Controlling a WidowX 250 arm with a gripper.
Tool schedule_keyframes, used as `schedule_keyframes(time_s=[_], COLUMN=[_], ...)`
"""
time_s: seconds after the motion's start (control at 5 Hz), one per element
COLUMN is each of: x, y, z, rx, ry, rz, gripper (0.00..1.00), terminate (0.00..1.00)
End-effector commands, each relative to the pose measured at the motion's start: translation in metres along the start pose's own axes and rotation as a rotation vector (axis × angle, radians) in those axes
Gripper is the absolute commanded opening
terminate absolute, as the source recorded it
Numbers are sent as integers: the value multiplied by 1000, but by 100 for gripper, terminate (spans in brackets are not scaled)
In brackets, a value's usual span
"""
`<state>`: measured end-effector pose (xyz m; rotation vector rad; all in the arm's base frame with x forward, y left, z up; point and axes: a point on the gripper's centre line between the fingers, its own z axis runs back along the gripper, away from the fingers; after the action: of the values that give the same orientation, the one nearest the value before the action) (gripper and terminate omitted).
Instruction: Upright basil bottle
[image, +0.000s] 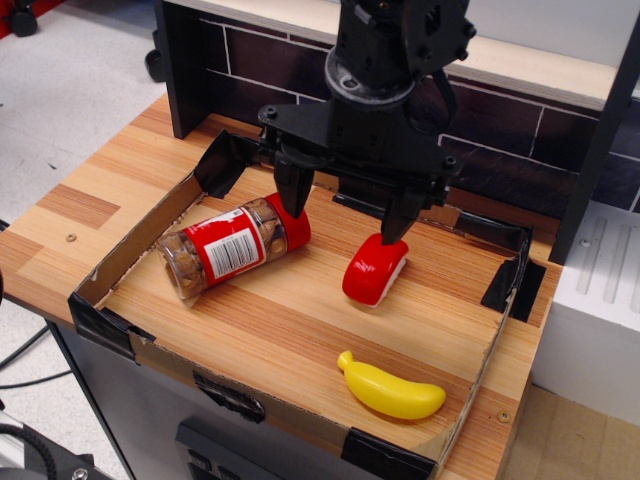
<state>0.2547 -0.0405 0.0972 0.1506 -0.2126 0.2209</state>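
Basil bottle (228, 248): lying on its side, red cap toward 2 o'clock.
Gripper (347, 218): jaws released, left finger at the cap, right finger over toy block (374, 271).
Banana toy (391, 388): 5 o'clock of bottle.

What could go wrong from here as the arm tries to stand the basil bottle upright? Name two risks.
1. The basil bottle lies on its side; being round, it may roll away when touched.
2. The open gripper straddles both the bottle's red cap and the red-and-white block, with one of its fingers just over the block, so closing might catch or shove the block instead.
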Motion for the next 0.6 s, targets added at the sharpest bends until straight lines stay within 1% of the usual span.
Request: schedule_keyframes(time_s=[0.0,0.2,0.4], x=[0,11,22], y=[0,13,25], z=[0,4,2], rx=[0,25,-1], ry=[0,51,108], rz=[0,-92,-208], gripper=[100,100,100], terminate=[0,0,0])
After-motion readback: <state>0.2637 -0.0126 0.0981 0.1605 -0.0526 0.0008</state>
